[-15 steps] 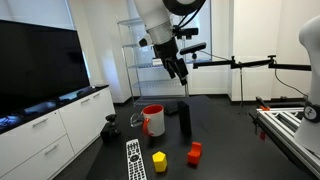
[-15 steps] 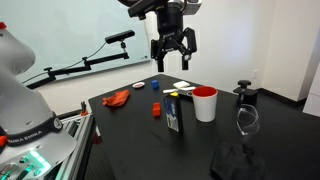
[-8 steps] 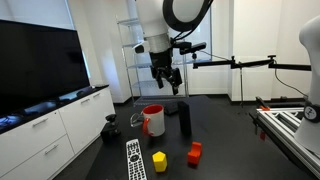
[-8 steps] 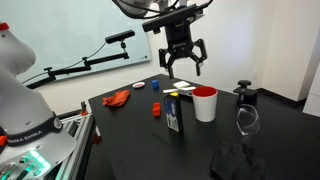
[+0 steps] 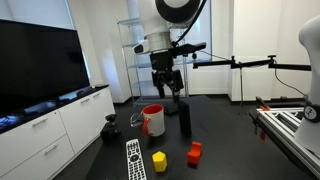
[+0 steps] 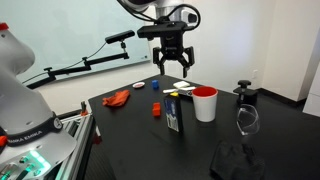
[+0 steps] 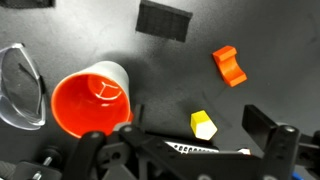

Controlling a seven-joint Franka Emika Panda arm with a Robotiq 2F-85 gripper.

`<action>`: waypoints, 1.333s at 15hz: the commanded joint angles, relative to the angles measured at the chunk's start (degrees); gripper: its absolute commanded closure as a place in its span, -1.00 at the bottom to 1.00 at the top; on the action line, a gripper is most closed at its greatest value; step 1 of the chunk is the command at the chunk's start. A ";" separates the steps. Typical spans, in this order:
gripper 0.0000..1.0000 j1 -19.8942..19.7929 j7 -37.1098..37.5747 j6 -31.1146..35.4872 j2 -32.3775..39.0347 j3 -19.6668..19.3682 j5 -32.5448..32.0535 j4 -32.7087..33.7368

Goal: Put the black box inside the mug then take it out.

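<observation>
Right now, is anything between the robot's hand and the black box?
No. In an exterior view the open hand hangs well above the black box, with only empty air between them.

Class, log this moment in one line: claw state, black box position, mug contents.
claw: open, empty, raised | black box: upright beside mug, not grasped | mug: empty

Matt black bench [image 7: 280, 30], with a soft sheen where light falls on it. The black box [image 7: 163, 20] is dull, plain matt. The mug [image 7: 92, 100] gleams: smooth glossy red inside, white outside, ceramic by the look. The orange block [image 7: 229, 65] and yellow block [image 7: 203, 125] look like smooth plastic. The glasses [image 7: 18, 85] are clear and shiny.
</observation>
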 commanded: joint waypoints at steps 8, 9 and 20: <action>-1.00 -0.39 12.46 0.07 -0.41 -0.23 -10.31 -1.00; -1.00 -0.27 14.02 -0.95 -0.06 -0.11 -9.80 -0.64; -1.00 -0.72 17.52 0.24 3.40 -0.04 -9.36 -0.56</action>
